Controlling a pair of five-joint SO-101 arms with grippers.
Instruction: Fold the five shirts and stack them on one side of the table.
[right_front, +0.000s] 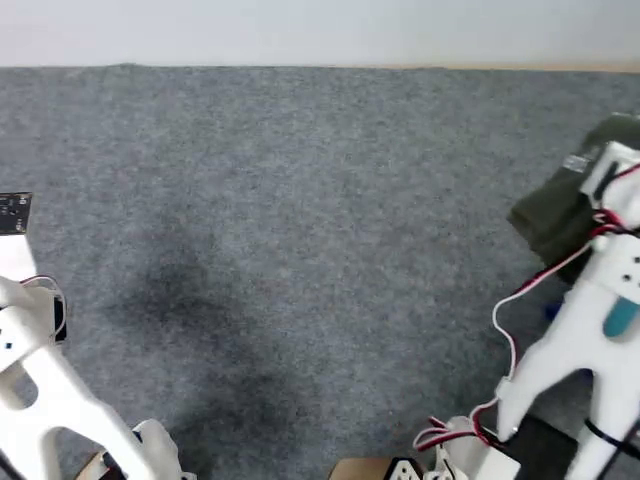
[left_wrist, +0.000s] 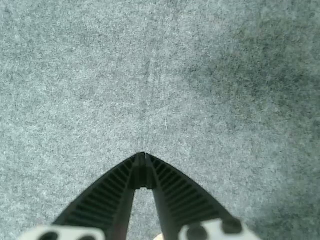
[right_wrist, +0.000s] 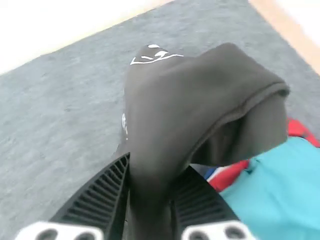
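Note:
A folded dark olive shirt hangs at the table's right edge, bunched and draped. My right gripper is shut on the dark olive shirt, whose cloth fills the space between the black ribbed fingers. Under it lie a teal shirt and a red shirt. The right arm stands white at the right side. My left gripper is shut with nothing in it, tips touching, just over bare grey carpet. The left arm sits at the lower left.
Grey carpet covers the table, with a white wall band along its far edge. A wooden strip borders the carpet beside the shirt pile. Red and white cables run along the right arm. A small black board sits at the left edge.

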